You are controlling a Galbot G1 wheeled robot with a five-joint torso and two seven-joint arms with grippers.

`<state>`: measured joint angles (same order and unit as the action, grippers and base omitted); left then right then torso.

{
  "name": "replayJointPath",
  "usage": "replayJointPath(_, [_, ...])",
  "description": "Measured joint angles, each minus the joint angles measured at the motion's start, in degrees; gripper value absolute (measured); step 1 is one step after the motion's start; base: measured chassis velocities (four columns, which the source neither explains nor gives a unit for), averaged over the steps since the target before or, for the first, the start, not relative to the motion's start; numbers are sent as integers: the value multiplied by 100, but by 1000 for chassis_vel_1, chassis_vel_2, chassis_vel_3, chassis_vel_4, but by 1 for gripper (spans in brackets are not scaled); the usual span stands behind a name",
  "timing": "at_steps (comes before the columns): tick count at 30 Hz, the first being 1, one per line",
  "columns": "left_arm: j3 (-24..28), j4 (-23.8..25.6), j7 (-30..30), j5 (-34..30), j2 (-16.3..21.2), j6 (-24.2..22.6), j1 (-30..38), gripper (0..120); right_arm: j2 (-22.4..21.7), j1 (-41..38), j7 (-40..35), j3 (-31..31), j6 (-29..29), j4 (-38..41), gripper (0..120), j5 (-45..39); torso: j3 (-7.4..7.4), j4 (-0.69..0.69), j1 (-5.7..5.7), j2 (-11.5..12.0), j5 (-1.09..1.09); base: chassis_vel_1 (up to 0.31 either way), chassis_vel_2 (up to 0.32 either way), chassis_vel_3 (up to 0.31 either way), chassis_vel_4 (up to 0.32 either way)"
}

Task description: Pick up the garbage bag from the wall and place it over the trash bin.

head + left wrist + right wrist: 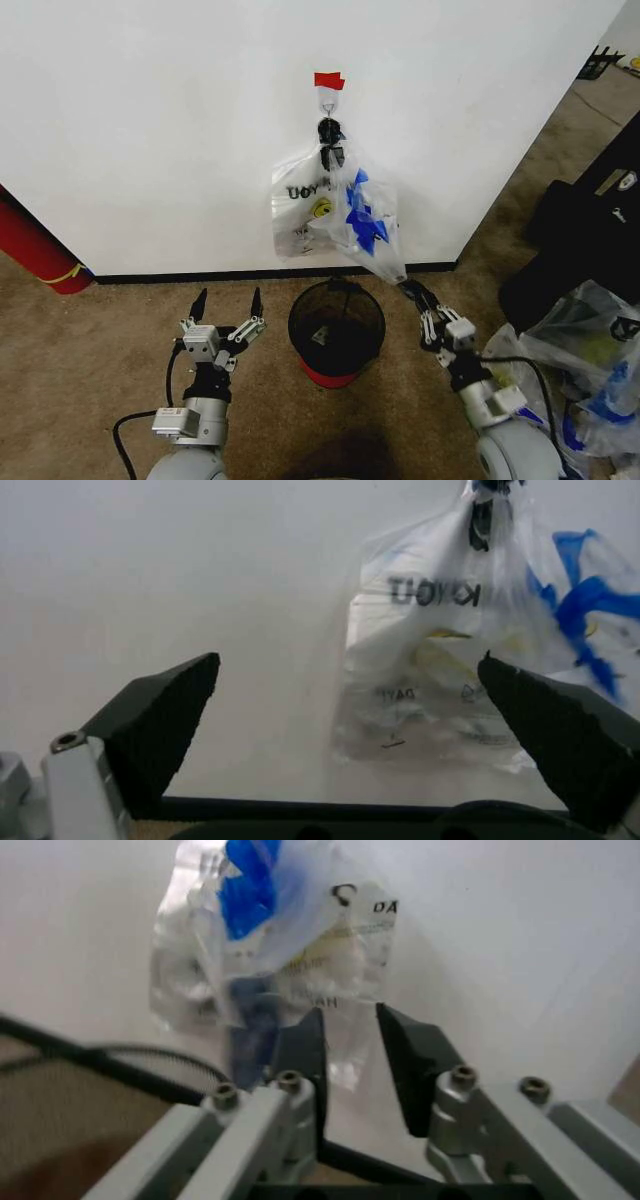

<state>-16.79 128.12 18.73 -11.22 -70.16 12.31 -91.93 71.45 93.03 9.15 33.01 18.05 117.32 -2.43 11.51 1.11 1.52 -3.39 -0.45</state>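
1. Hanging from a small metal hook (pixel 327 103) under a red tape strip (pixel 328 80) on the plain white wall (pixel 150 120): thin crinkly translucent garbage bag (pixel 362 222) with blue patches, black lettering, a yellow mark.
2. Directly below, ready to receive it: round black wire-mesh trash bin (pixel 336 327) with red base.
3. Right gripper (pixel 412 288) clamped on the bag's lower corner, pulling it taut, seemingly to free it.
4. Left gripper (pixel 228 304) beside the bin, fingers spread wide, holding nothing.

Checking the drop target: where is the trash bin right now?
In the head view the bin stands on the carpet at the wall, right below the hanging bag, between the left tool and right tool.
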Motion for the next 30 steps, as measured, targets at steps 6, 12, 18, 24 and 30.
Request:
replayJointPath(6, [-25,-40,1,-65,20,12,18,100,-107,371,54,237,291,161,43,181,0,1,0,-1,0,0,0,0,0])
replayJointPath(12, [5,-82,1,-69,9,13,51,100,-303,74,-436,88,81,342,65,106,0,-1,0,0,0,0,0,0,0])
replayJointPath(18, [-46,-98,4,-82,24,6,46,100,-690,-293,-687,-201,-187,390,85,-133,0,0,0,-1,0,0,0,0,0])
replayJointPath(24, [-119,-104,8,-89,27,-8,15,100,-1173,-998,-731,-687,-461,396,100,-95,0,0,0,0,0,0,0,0,0])
replayJointPath(30, [-165,-110,11,-49,-60,-18,-38,100,-1681,-2487,-937,-1936,-832,-92,100,166,1,-2,0,0,0,0,0,0,0])
